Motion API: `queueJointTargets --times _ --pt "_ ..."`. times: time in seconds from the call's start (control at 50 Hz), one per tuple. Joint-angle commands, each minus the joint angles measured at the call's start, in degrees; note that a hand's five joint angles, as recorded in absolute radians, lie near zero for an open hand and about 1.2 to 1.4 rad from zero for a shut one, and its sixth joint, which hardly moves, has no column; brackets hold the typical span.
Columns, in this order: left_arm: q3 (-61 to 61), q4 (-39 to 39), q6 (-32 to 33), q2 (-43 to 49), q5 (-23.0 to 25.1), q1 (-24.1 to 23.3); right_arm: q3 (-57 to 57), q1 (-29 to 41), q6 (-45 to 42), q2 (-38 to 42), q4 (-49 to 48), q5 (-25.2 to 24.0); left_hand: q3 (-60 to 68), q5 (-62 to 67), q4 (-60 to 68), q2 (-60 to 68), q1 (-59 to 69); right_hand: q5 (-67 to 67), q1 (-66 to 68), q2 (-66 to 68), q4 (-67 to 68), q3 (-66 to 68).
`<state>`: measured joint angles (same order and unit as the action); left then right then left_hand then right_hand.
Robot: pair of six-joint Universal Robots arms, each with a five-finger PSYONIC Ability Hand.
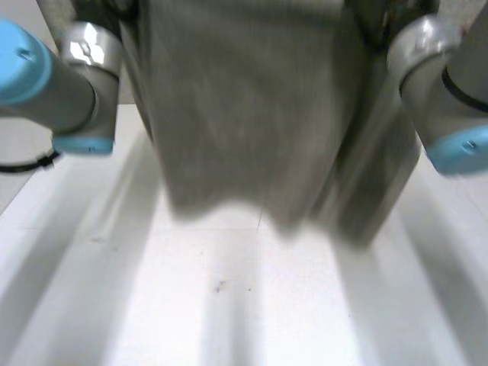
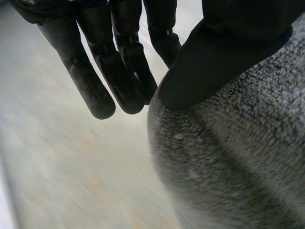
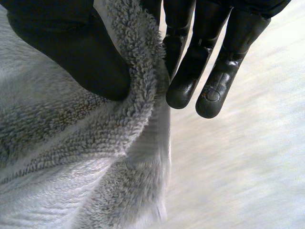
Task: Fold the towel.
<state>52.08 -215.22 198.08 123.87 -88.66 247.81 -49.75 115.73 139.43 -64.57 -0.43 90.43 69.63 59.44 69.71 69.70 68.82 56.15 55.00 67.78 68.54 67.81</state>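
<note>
Grey towel (image 1: 244,114) hangs close before the head camera, spread between the two arms, its wavy lower edge dipping lower toward the right arm (image 1: 450,99). Its side edges fall just inside the left arm (image 1: 69,84) and the right one. Below that lower edge the white surface (image 1: 229,320) shows, with a small dark speck (image 1: 220,287) on it; whether the towel's edge touches the surface I cannot tell.

In the left wrist view, the left hand (image 2: 114,71) pinches the towel's looped cloth at an edge, thumb pressed on top and the straight fingers behind. In the right wrist view, the right hand (image 3: 71,52) does the same at the other side: its thumb bears down on a rolled edge of the towel, with the fingers straight behind it.
</note>
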Motion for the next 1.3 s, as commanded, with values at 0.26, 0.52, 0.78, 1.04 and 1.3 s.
queueJointTargets --times 0.26,0.52,0.78,1.04,1.3 --pt "18.8 -9.8 -1.2 -4.2 0.2 0.7 -16.0 2.1 0.3 -0.9 -18.7 0.8 10.4 10.6 10.3 10.3 11.2 13.9 25.0 12.2 11.5 12.2" --pt "34.2 0.2 10.1 6.1 7.3 0.9 -21.3 1.6 0.5 13.9 -11.3 0.0 10.4 10.6 10.3 10.3 11.2 13.9 25.0 12.2 11.5 12.2" --pt "40.8 3.9 16.8 1.4 7.4 1.2 -27.8 0.1 7.6 10.1 -5.8 -0.4 10.4 10.6 10.3 10.3 11.2 -20.1 -9.0 -21.8 -22.5 -21.8" --pt "43.8 4.1 16.7 -4.1 7.3 2.8 -29.3 -9.5 25.1 8.5 -4.0 -6.2 10.4 10.6 10.3 10.3 11.2 -29.0 -17.8 -30.6 -31.4 -30.6" --pt "44.5 4.6 16.5 -4.6 7.3 2.9 -32.5 -12.3 18.2 9.3 -4.5 -12.4 10.4 10.6 10.3 10.3 11.2 -36.2 -25.1 -37.8 -38.6 -37.9"
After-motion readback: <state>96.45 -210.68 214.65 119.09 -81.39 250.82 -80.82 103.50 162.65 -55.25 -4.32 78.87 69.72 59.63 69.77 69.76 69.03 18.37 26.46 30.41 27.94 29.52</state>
